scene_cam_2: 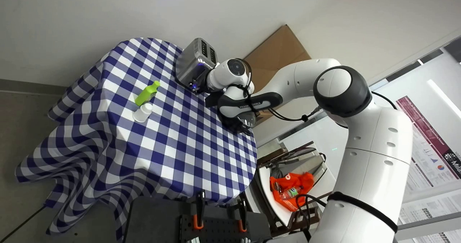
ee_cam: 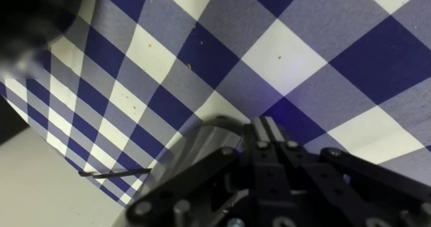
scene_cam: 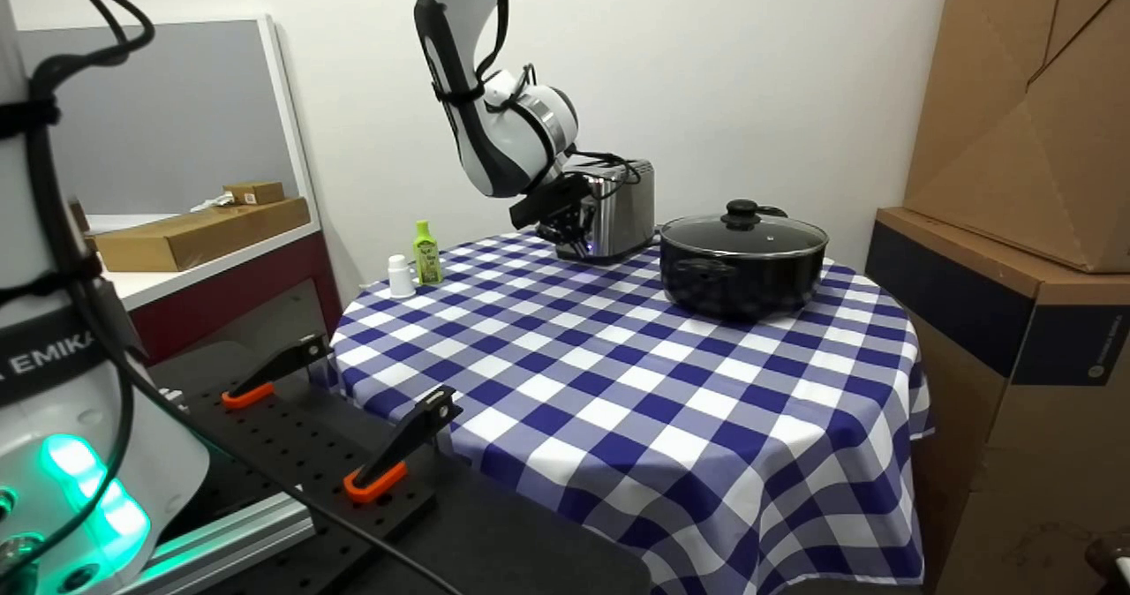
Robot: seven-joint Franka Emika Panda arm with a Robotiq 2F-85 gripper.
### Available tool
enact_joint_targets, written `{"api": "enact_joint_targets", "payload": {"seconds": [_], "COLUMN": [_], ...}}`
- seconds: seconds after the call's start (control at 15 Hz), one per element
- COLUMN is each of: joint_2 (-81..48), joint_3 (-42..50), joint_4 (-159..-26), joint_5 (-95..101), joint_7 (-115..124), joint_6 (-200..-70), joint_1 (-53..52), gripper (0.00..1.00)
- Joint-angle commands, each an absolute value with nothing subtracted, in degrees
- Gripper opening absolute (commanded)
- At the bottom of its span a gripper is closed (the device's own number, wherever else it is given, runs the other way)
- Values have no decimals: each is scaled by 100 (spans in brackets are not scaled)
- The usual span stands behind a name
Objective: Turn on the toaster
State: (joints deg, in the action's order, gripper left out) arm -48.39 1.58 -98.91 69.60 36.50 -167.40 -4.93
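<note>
- Toaster (scene_cam: pixel 629 211): at table's (scene_cam: pixel 530 357) far edge, partly hidden by end effector (ee_cam: pixel 268 124).
- End effector: fingertips (ee_cam: pixel 260 131) together; contact with toaster unclear.
- Glass-lidded pot (scene_cam_2: pixel 248 118): mostly behind arm (scene_cam_2: pixel 378 135) in an exterior view.

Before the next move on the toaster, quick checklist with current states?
1. Fingers together, nothing seen between them: ok.
2. Toaster upright on the checked tablecloth: ok.
3. Toaster control in clear sight: not ok; none can be made out in any view.
4. Fingers touching the toaster: cannot tell; they overlap in the wrist view.
5. Glass lid on the black pot: ok.
6. Green bottle and white container standing apart from the toaster: ok.
</note>
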Motion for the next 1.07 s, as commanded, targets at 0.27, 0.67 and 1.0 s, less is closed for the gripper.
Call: {"api": "enact_joint_targets", "payload": {"seconds": [0.27,0.67,1.0], "joint_2": [-5228,-5354,-5430], "joint_3": [-31,-115,-147], "joint_4": [-9348,-9220,-9075], "joint_5": [6878,6880,6900], "joint_7": [3055,2864,2849], "joint_6": [-16817,-16824,-16826], "joint_1": [-278,-251,-253], "gripper": [0,0,0]}}
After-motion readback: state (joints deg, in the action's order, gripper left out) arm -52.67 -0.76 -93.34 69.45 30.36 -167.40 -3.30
